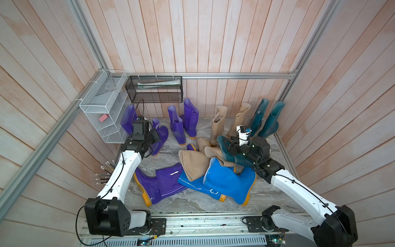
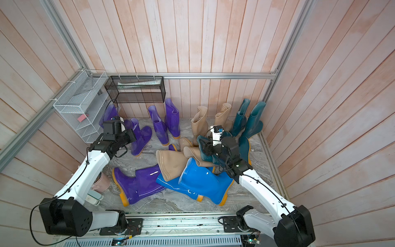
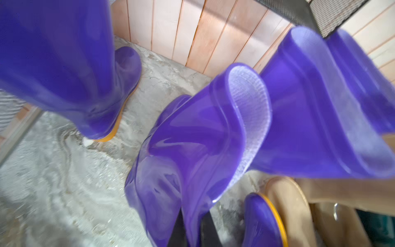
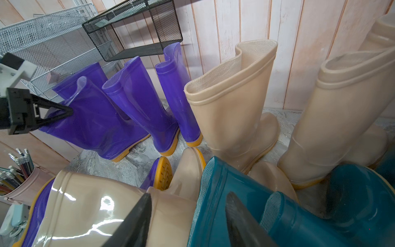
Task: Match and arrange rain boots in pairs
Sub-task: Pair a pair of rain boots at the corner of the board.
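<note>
Now your left gripper (image 3: 192,226) pinches the cuff of a purple boot (image 3: 188,139) near the white wire basket (image 1: 96,102), which holds a pink block (image 1: 104,117); your right gripper (image 4: 188,195) stands half-open astride the rim of a teal boot (image 4: 252,192).

Ranged upright along far edge of tabletop (image 1: 192,205): corner boot (image 1: 127,117) set at far-left corner; partner boot (image 1: 162,136) just right, nearer. Second pair (image 1: 190,119) left of centre, third pair (image 1: 219,124) right of centre, fourth pair (image 1: 272,119) at far-right corner. Fallen heap (image 1: 226,181) piled before third pair; lone fallen boot (image 1: 158,184) laid left of heap, touching. Wire rack (image 1: 100,107) mounted above left edge, mesh basket (image 1: 154,94) above far edge.
</note>
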{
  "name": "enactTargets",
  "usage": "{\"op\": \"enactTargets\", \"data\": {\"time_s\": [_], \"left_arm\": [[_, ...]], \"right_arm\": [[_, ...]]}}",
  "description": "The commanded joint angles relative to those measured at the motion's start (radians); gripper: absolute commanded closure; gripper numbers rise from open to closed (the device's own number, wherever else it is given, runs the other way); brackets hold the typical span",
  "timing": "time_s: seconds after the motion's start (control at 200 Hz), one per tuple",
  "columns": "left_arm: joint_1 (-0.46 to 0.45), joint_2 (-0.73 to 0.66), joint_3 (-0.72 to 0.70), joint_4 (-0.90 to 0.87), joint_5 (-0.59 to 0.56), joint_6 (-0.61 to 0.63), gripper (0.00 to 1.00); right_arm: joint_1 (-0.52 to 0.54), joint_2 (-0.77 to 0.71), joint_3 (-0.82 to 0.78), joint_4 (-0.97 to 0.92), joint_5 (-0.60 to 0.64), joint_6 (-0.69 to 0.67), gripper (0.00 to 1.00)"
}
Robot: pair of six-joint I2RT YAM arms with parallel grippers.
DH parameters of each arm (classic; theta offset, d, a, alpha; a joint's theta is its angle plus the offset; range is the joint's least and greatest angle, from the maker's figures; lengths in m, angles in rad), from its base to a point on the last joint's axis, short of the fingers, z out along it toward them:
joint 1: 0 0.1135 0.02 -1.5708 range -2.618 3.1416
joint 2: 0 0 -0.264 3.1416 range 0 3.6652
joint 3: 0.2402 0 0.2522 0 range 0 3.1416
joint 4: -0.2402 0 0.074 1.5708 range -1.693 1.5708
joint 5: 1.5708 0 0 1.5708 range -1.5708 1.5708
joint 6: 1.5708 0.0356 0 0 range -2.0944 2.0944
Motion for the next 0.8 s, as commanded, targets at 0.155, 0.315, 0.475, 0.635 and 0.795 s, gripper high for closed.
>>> {"op": "enactTargets", "data": {"time_s": [0.155,0.315,0.475,0.635,0.795], "left_arm": [[0.04,0.091,0.112,0.287,0.01,-0.096,1.0],[0.051,0.163,0.158,0.325,0.0,-0.11,1.0],[0.066,0.241,0.201,0.349,0.049,-0.089,1.0],[0.091,0.298,0.25,0.324,0.106,-0.021,1.0],[0.138,0.293,0.246,0.329,0.16,0.005,1.0]], "right_arm": [[-0.001,0.016,0.014,0.026,-0.013,0.011,0.43],[-0.001,0.013,0.014,0.019,-0.011,0.01,0.43],[-0.002,0.006,0.014,0.015,-0.003,0.011,0.44],[-0.001,0.004,0.012,0.013,-0.007,0.015,0.44],[-0.001,0.007,0.007,0.014,-0.007,0.02,0.44]]}}
